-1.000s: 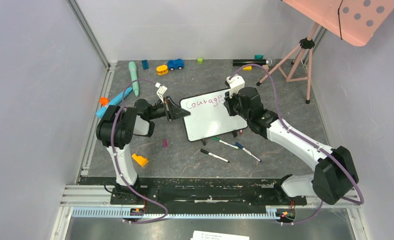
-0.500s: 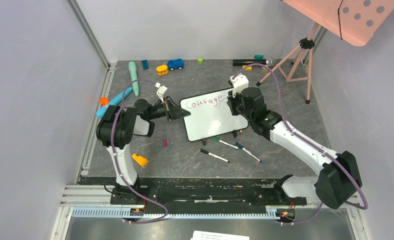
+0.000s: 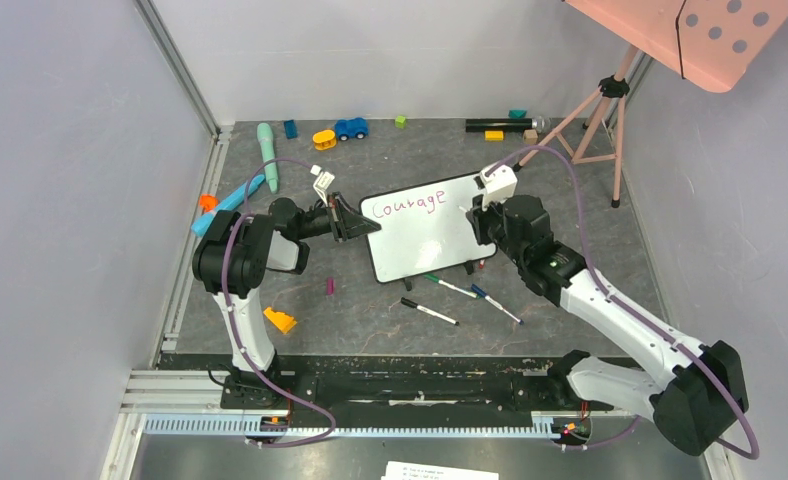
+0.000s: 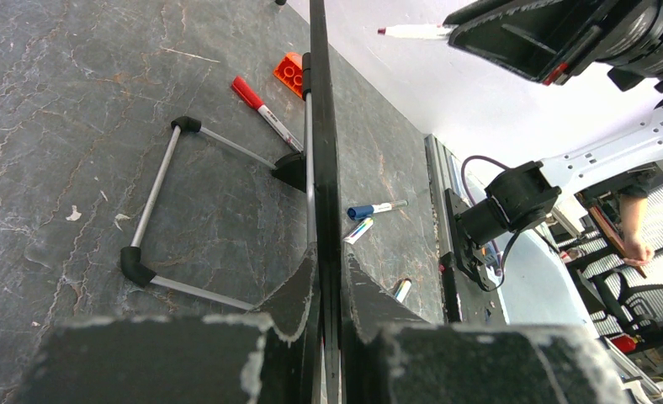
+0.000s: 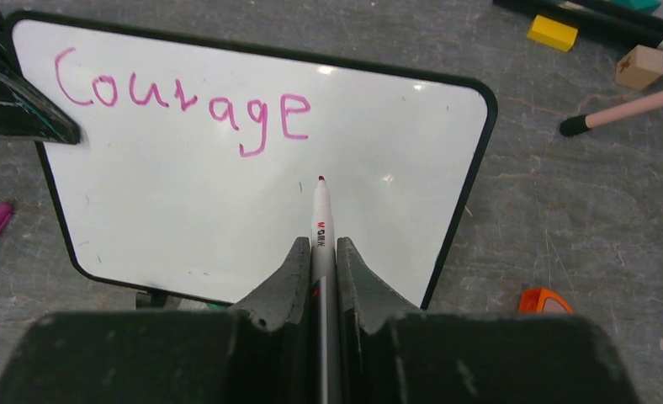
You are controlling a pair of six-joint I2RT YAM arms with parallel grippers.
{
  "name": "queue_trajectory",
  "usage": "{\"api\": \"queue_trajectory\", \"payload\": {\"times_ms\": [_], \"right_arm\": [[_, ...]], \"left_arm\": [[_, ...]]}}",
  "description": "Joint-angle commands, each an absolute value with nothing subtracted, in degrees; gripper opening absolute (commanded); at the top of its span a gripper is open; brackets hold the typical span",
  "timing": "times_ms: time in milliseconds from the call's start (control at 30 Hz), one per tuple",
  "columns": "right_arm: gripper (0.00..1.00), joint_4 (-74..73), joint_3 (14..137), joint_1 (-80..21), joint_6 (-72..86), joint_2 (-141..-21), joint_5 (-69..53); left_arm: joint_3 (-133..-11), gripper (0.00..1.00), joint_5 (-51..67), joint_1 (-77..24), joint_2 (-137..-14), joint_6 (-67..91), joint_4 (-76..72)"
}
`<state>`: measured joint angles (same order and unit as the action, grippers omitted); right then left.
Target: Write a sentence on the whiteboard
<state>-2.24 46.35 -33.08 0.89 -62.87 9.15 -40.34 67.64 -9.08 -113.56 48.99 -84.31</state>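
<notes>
Surface (image 3: 390, 300) — grey, marbled.
Whiteboard (image 3: 420, 245) — propped on its feet mid-surface, between the two arms.
Left claw (image 4: 328, 261) — nearly closed, pinching the board's left edge.
Right claw (image 5: 320, 246) — clamped tight on a marker (image 5: 320, 210), over the board's right half.
Sentence (image 5: 181, 105) — one pink word, "Courage", along the top.
Marker — tip aimed at blank board below the last letter, apart from its face.

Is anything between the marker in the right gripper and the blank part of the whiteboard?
Nothing visible. The right gripper holds the marker with its tip over bare whiteboard below Courage; the left gripper clamps the board's edge beside the C, clear of that area.
</notes>
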Motion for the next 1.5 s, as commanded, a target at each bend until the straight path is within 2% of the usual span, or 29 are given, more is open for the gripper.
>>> {"api": "queue_trajectory", "payload": {"times_ms": [0, 567, 800, 1000, 1467], "right_arm": [[0.0, -0.5, 43.7, -32.8, 2.0, -59.9, 11.8], [0.0, 0.1, 42.2, -33.1, 5.1, -59.6, 14.2], [0.0, 1.7, 46.0, -43.1, 6.9, -64.3, 20.5], [0.0, 3.6, 49.5, -49.6, 8.8, -69.8, 21.2], [0.0, 6.4, 54.0, -56.8, 8.3, -77.7, 26.3]], "left_arm": [[-41.4, 0.02, 69.5, -9.4, -112.8, 48.8, -89.2], [-41.0, 0.02, 69.2, -9.4, -112.1, 48.4, -89.2], [-40.9, 0.02, 69.1, -9.4, -112.1, 48.3, -89.2], [-40.4, 0.02, 68.8, -9.4, -111.8, 47.9, -89.2], [-40.1, 0.02, 68.5, -9.4, -111.4, 47.8, -89.2]]}}
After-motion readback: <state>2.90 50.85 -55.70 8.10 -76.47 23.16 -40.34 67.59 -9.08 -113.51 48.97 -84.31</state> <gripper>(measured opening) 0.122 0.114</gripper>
